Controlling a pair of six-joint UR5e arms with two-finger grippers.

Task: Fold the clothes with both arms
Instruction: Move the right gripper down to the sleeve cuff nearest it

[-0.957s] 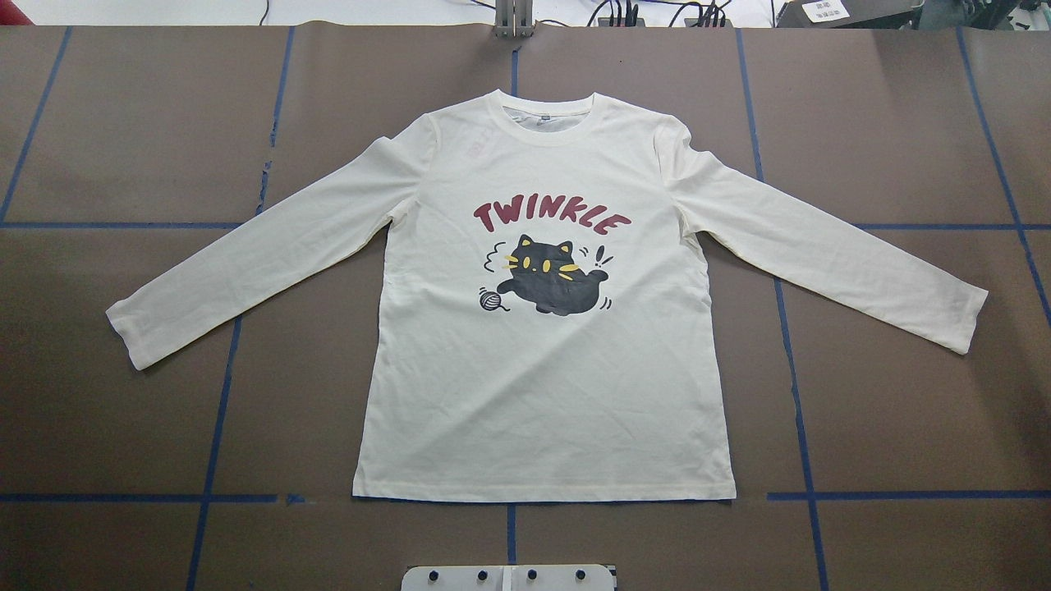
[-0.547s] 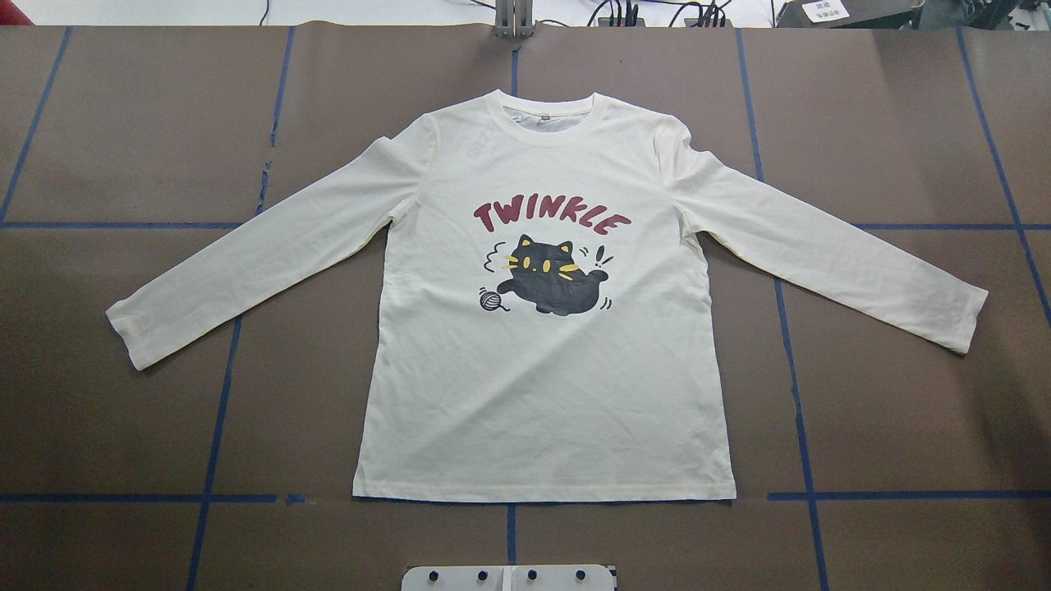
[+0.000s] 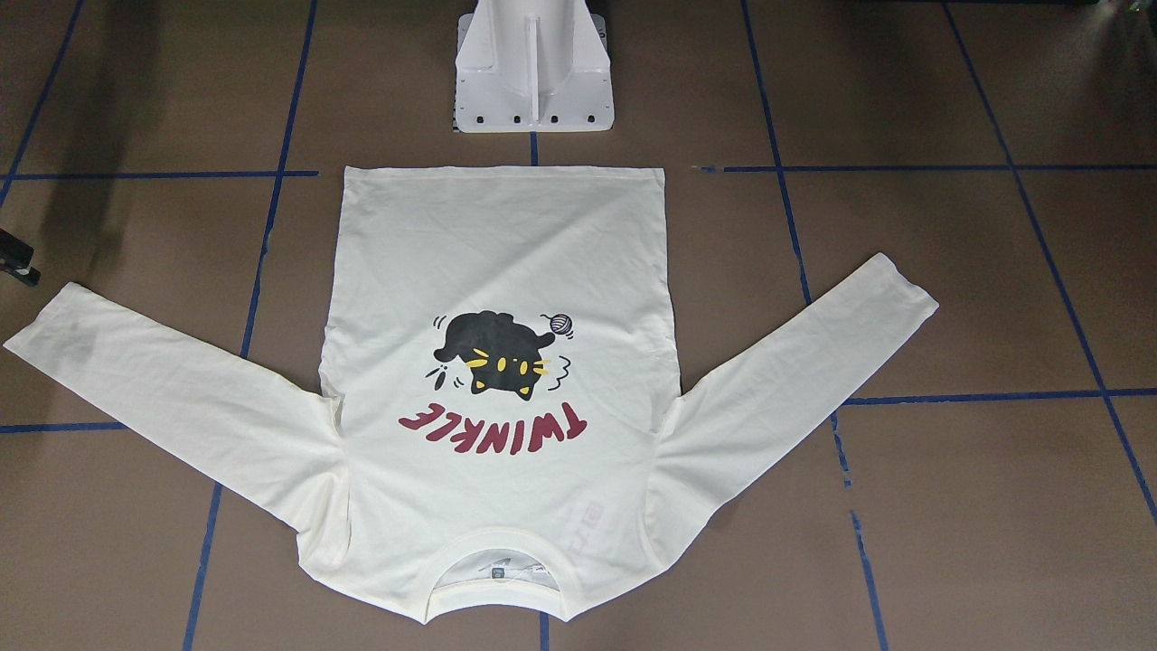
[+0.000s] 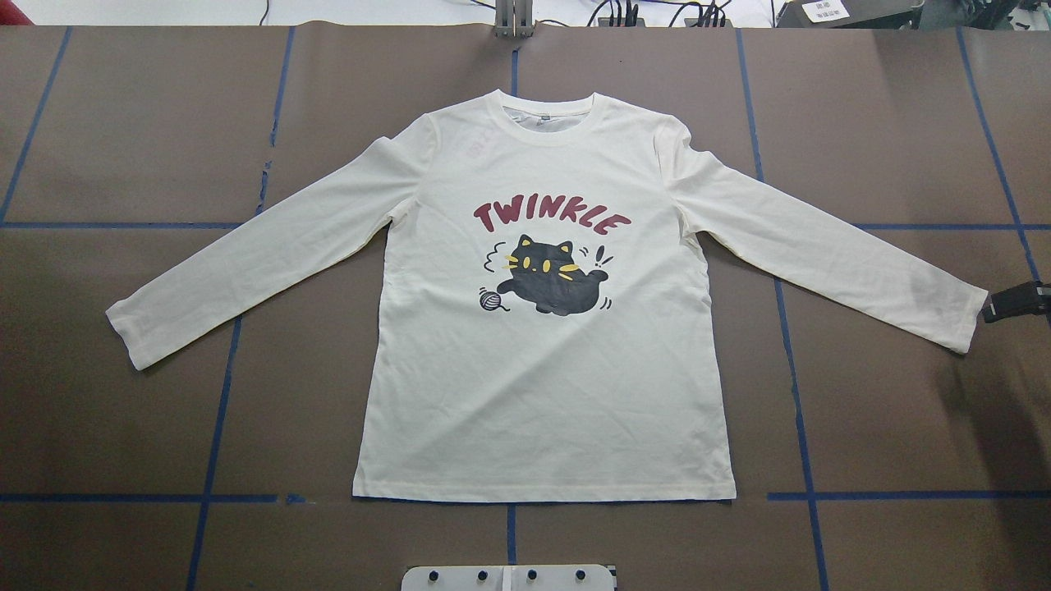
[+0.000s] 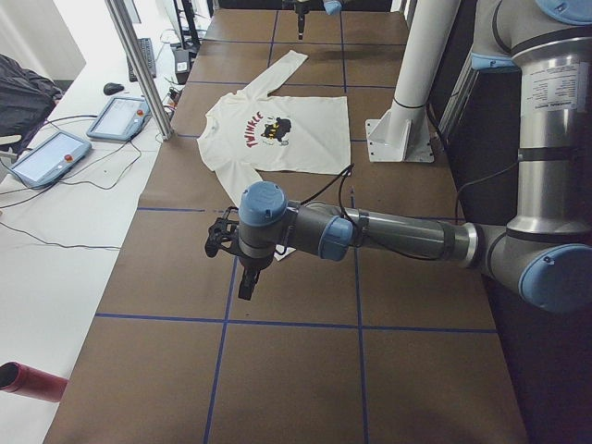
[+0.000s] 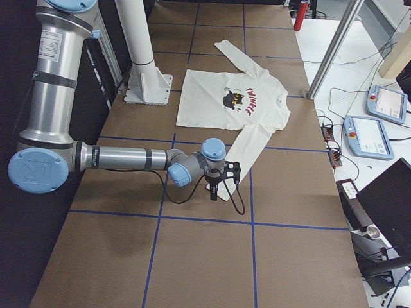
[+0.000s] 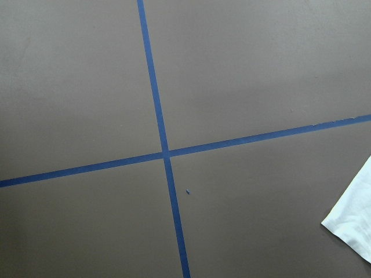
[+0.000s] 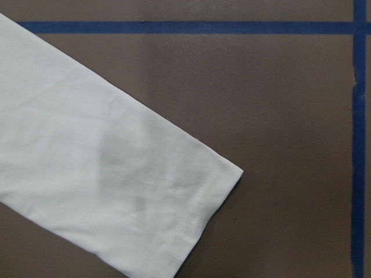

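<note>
T-shirt (image 4: pixel 542 394) flat on counter (image 4: pixel 887 427), print up. Right pincer (image 4: pixel 1015 302) just beyond right cuff (image 4: pixel 971 320); left pincer (image 5: pixel 245 282) high over bare table. Released or clenched: cannot tell for either.

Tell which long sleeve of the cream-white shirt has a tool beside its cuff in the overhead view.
The sleeve on the robot's right: the black right tool sits just past its cuff; the left sleeve shows none.

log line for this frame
stage: no fold yet | shirt: flat, print up, sleeves spread | right end effector: beside one cuff | left end effector: over table | jaws: cannot tell
</note>
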